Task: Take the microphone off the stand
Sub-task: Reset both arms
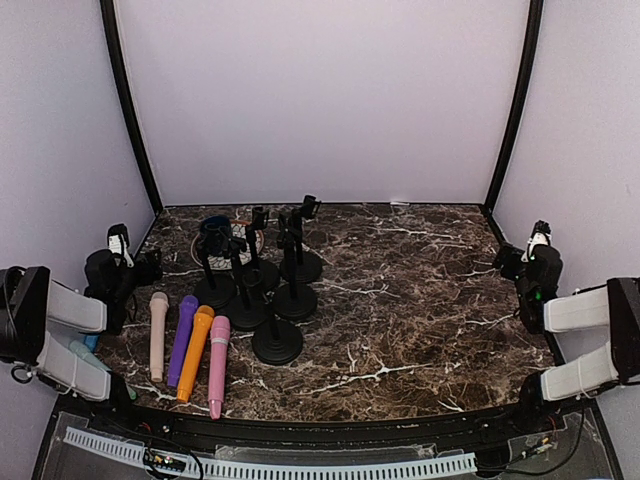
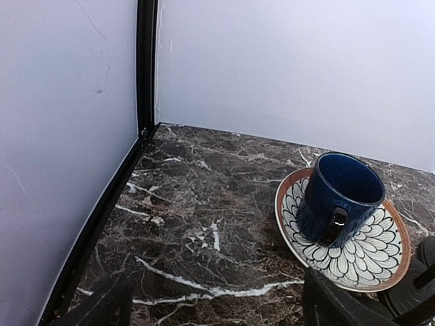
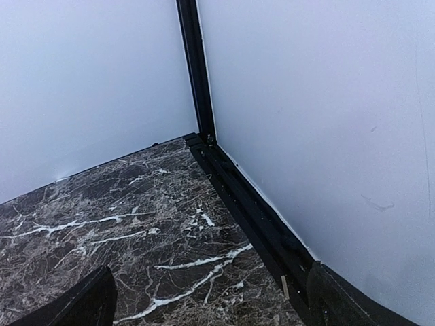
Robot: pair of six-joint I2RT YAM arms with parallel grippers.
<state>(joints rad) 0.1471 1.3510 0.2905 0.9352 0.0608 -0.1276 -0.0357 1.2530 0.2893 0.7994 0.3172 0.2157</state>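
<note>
Top external view: shows a dark marble surface (image 1: 420,300) with a group of black stands (image 1: 277,340) at centre-left, bases close together. Shows no mic in any of the clips, as far as possible to judge from such small dark parts. Shows four mics (image 1: 196,352) lying flat just left of the stands, side by side, near the left arm (image 1: 75,310): beige, purple, orange, pink. Shows also a pale blue thing (image 1: 90,343) half hidden under that arm; perhaps a fifth mic, but impossible to tell.

Left wrist view: looks past the left jaws, spread wide with nothing between them, to a blue cup (image 2: 340,193) upright on a patterned saucer (image 2: 380,251). Catches only the edge of one stand base at bottom right, just beside the saucer.

Right wrist view: looks past the right jaws, also fully apart and empty, into the far right corner. Places the right arm (image 1: 580,310) well apart from the stands.

Judging from all this: seems almost or fully done, with all visible mics off the stands and down on the surface. Remains only to check the rear clips, partly hidden behind each other. If holding one more mic, needs one more grasp and lift, most likely by the left arm, being the nearer one.
</note>
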